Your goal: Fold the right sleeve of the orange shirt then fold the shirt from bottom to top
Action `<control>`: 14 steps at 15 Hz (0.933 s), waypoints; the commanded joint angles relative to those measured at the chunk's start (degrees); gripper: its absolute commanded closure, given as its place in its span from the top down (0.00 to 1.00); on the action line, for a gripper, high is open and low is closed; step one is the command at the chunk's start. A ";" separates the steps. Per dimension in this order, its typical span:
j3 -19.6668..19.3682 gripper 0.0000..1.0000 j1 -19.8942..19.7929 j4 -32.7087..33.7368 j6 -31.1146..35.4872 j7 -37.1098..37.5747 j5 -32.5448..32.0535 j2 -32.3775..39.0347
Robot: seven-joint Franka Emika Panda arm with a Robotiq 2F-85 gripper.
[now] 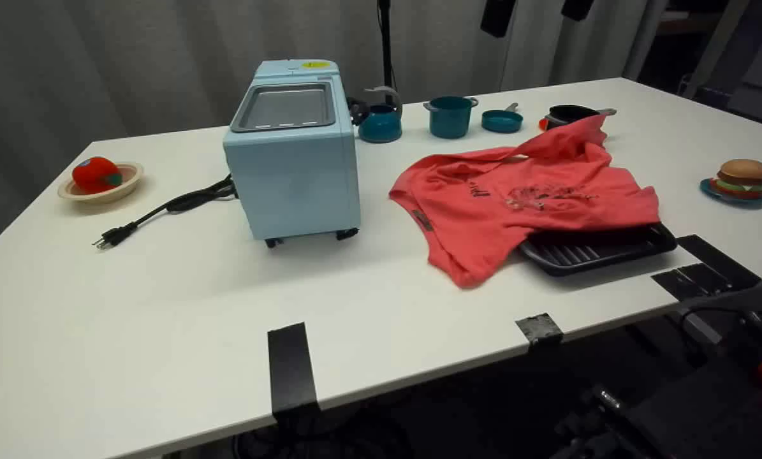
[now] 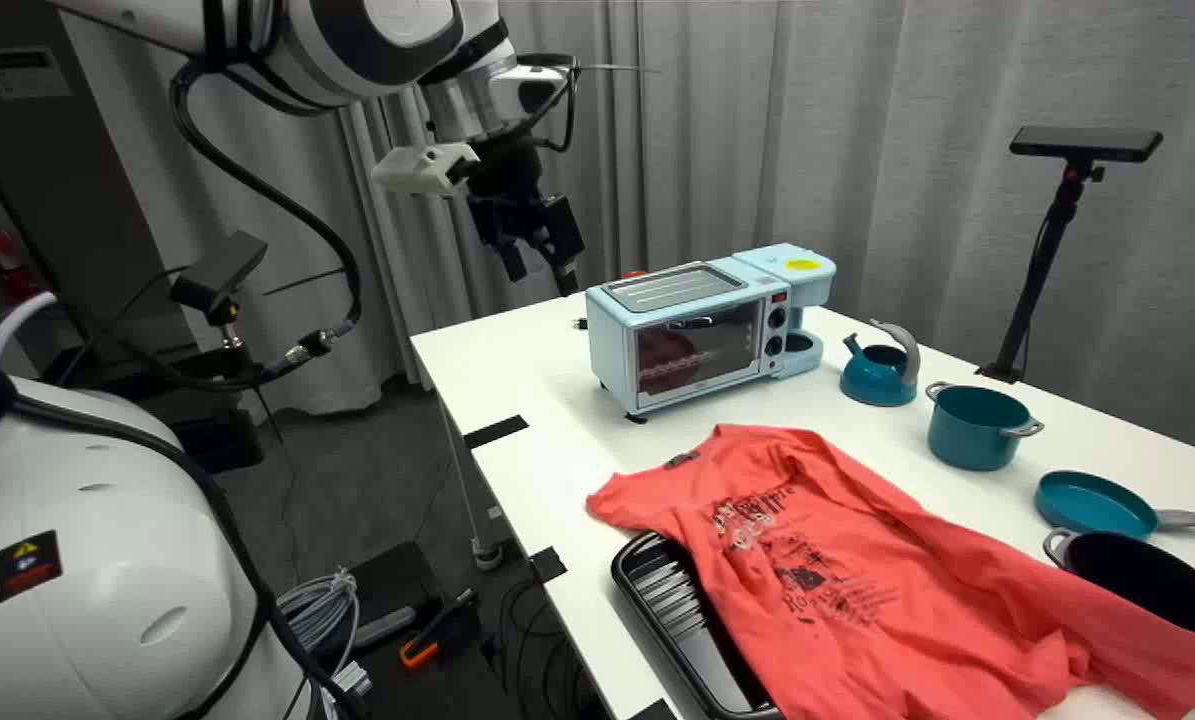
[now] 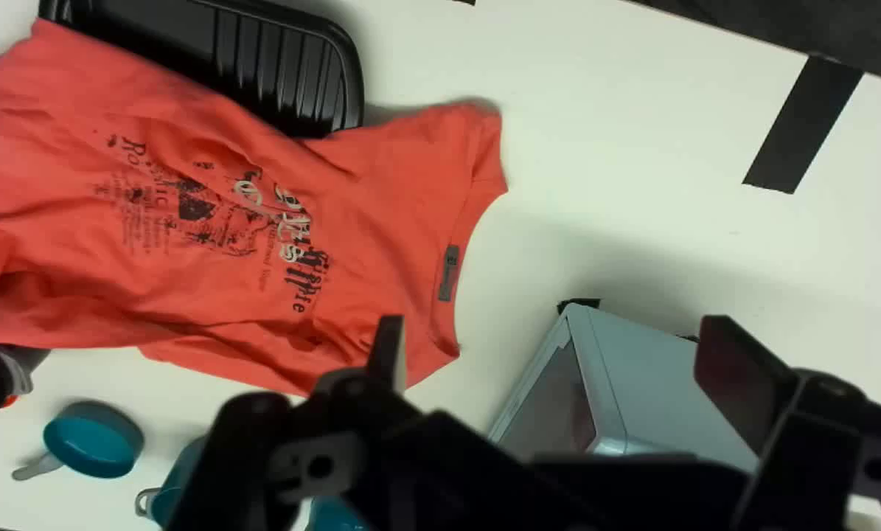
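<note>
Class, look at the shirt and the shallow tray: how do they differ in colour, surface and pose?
The shirt is coral-orange; the tray is black. The shirt is printed and wrinkled; the tray is partly ridged. The shirt drapes over the tray, leaving the tray partly exposed. Both are on the white table.

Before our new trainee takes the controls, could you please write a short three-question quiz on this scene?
1. True or false: the gripper is open and apart from the orange shirt.
2. Which of these does the orange shirt partly cover? A) burger; B) black tray; C) kettle.
3. Fill in: of the orange shirt's two ends, the neckline lies nearer the light-blue ____.
Key: 1. True; 2. B; 3. toaster oven.
</note>
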 commanded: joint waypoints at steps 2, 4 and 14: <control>-0.43 1.00 0.49 0.14 -0.15 0.28 -0.36 0.24; -0.43 1.00 0.49 0.14 -0.15 0.28 -0.36 0.24; -8.79 1.00 -4.44 0.82 4.41 -3.96 -1.82 4.52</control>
